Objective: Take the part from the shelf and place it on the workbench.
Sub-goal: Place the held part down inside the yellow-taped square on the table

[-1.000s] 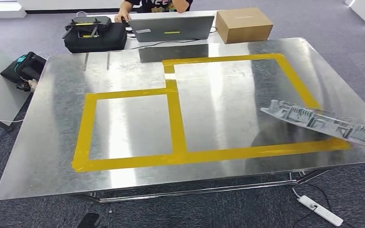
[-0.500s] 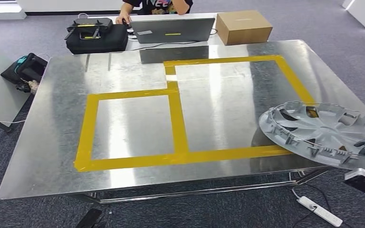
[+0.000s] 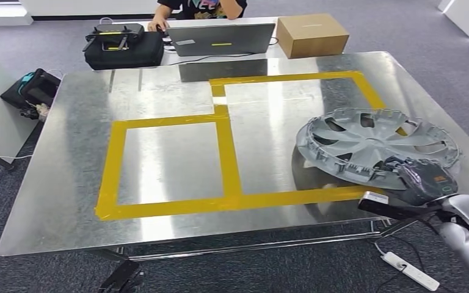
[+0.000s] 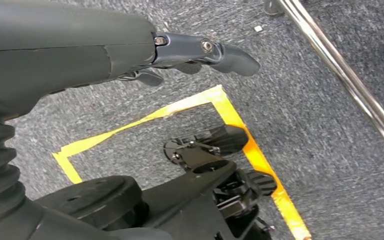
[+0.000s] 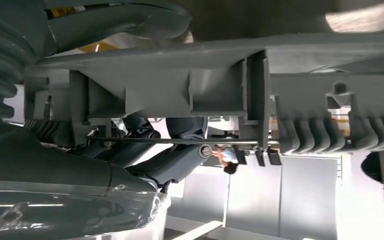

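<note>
Right hand (image 3: 424, 177) grips the near rim of the part (image 3: 375, 143), a grey plastic wheel cover, ribbed inner face up. Right wrist view confirms it: dark fingers (image 5: 145, 127) are wrapped around the rim's moulded ribs, thumb on the other side. The cover sits over the right side of the workbench (image 3: 159, 79), tilted, its near edge higher; whether the far edge touches the metal I cannot tell. It overlaps the right border of the larger yellow tape rectangle (image 3: 293, 78); its shadow falls on the steel beneath.

Left hand (image 4: 190, 52) hangs low over grey carpet, holding nothing, fingers loosely extended and apart.

Beyond the bench: a second table with a laptop (image 3: 221, 38), a cardboard box (image 3: 312, 33) and a black case (image 3: 123, 44); a person (image 3: 198, 7) is seated behind the laptop. A white power strip (image 3: 411, 271) lies on the floor by the bench's right leg
</note>
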